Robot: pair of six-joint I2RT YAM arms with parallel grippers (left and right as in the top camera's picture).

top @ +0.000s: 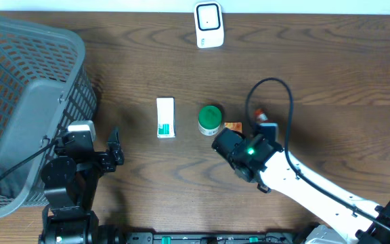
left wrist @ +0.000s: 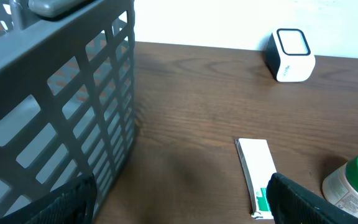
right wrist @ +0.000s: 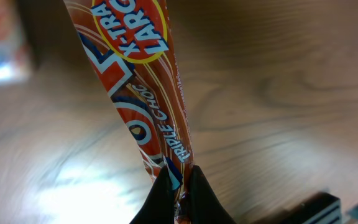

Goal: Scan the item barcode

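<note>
From overhead, the dark wooden worktop (top: 330,74) carries a grey mesh basket (top: 26,102) at the left, a white scanner (top: 208,25) at the far edge, and in the middle a white box (top: 166,117) lying flat just beside a green-lidded jar (top: 210,119). The right claw (top: 226,137) sits just right of the jar, and a small orange patch of another item on the table shows at its tip; its jaws cannot be made out from here. The left claw (top: 116,149) hovers beside the basket, well apart from the box, with nothing in it. In the left wrist view its two dark fingers (left wrist: 303,200) stand wide apart at the lower corners, empty, framing the basket wall, the box, the jar's edge and the scanner further off. In the right wrist view the claw is pinched tight on one end of the orange wrapper, which reads "X-TRA LARGE" and "TRIPLE CHOC"; the bar stretches away from the fingers with the worktop blurred behind it.
</note>
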